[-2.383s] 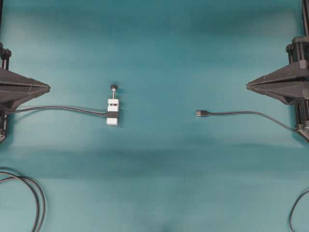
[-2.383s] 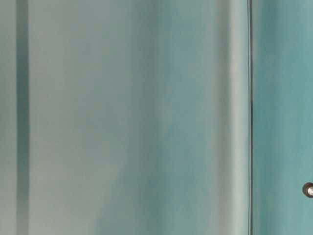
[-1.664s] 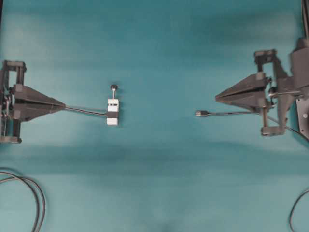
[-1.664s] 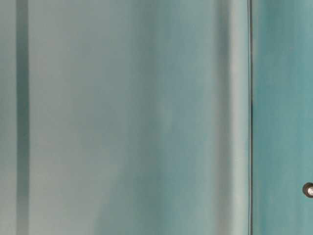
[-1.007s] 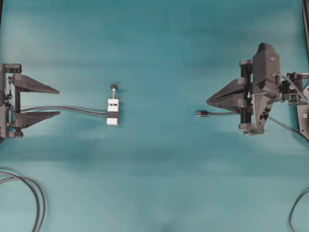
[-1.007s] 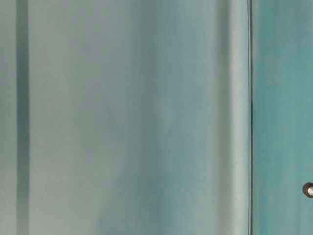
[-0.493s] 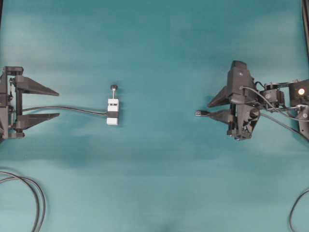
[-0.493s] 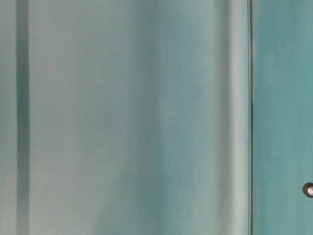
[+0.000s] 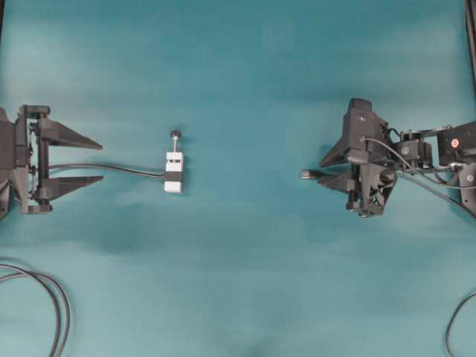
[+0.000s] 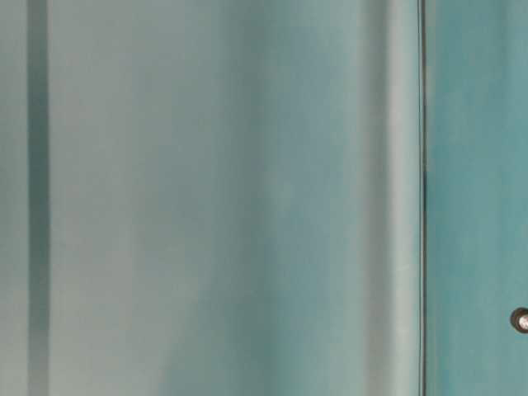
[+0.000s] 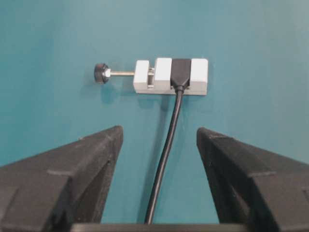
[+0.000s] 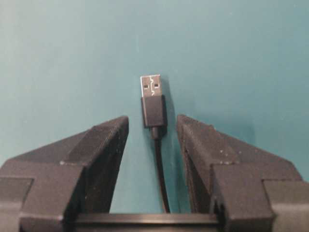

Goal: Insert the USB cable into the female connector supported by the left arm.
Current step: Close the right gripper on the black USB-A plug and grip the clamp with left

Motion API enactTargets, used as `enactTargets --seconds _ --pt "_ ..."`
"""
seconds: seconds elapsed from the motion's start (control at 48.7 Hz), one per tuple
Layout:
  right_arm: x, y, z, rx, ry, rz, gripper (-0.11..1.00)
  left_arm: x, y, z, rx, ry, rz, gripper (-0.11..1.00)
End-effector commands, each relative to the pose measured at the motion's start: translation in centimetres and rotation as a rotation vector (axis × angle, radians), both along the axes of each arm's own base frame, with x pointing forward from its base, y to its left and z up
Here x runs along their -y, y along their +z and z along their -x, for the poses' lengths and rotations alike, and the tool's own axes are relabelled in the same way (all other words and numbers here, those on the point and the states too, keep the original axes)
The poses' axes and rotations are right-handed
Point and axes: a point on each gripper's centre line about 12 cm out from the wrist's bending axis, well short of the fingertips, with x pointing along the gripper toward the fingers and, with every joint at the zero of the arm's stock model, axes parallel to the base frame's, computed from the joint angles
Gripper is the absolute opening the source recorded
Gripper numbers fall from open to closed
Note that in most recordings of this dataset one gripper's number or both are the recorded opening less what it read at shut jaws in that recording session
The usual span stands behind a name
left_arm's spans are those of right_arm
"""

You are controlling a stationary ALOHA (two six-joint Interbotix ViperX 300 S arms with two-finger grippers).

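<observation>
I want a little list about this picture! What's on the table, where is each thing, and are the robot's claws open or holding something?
Surface: teal table
Female connector: white block lying on the table, screw knob sticking out at right angles to its cable, not held
USB cable: silver plug flat on the table, cable running back between the right jaws
Left gripper: open, short of the block, astride the block's cable
Right gripper: open, jaws either side of the plug's black collar, not clamped
Plugged in: not yet
Table-level view: blurry, shows nothing useful
</observation>
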Motion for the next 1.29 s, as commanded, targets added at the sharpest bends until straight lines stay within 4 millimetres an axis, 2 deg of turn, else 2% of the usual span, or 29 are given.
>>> enactTargets --seconds 0.0,0.39,0.534,0.801,0.925,1.089,1.274 --pt "0.1 0.6 -0.5 0.032 0.001 0.003 0.48 -0.1 0.3 -0.9 0.021 -0.001 -0.008 0.75" --pt "0.1 0.3 -0.9 0.037 -0.001 0.001 0.47 -0.4 -1.1 -3.7 -0.033 -0.001 -0.005 0.75" --pt "0.0 0.0 -1.1 0.035 0.0 0.0 0.47 -0.4 -2.1 -4.0 -0.072 0.002 0.006 0.75" --pt "-0.4 -0.5 -1.2 0.017 0.015 -0.003 0.46 -0.4 -2.3 -4.1 -0.068 0.002 0.01 0.75" --pt "-0.7 -0.6 -1.0 0.008 0.025 -0.004 0.41 -0.4 -2.3 -4.1 -0.07 0.002 0.01 0.75" --pt "-1.0 -0.9 -0.8 -0.021 0.036 -0.005 0.27 -0.4 -2.4 -4.1 -0.078 0.002 0.011 0.75" --pt "-1.1 -1.1 -0.6 -0.046 0.038 -0.005 0.26 -0.2 -2.7 -3.9 -0.11 -0.004 0.011 0.75"
